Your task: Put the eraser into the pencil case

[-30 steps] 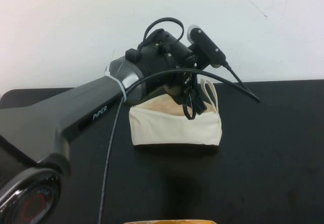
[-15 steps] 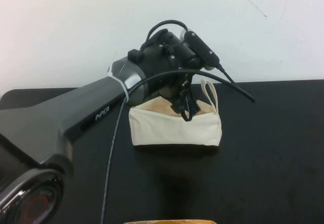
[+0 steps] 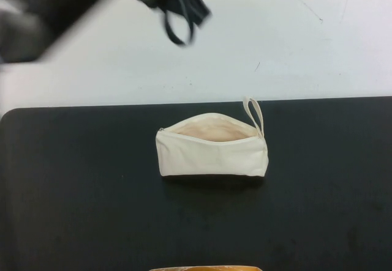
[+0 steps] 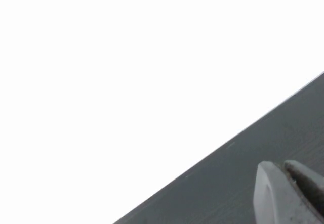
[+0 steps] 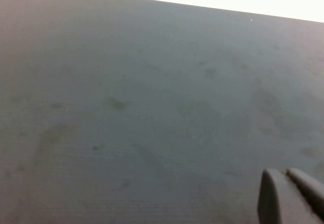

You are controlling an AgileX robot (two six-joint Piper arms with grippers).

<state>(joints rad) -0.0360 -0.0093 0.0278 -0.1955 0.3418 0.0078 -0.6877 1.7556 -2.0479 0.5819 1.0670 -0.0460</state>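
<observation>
A black table (image 3: 73,210) is set against a white wall. The cream fabric zip pouch (image 3: 211,155) lies at its middle, mouth open; no eraser is seen. The left gripper (image 4: 291,193) is raised high, blurred, its fingers pressed together, empty. The right gripper (image 5: 291,196) is likewise closed over bare table.

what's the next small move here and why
Probably just carry the left arm back to its rest pose. The left gripper is high above the far edge of the table, well clear of the case, which lies open-mouthed with only its lining showing; no eraser is visible on the table. The right gripper hangs low over bare table.
</observation>
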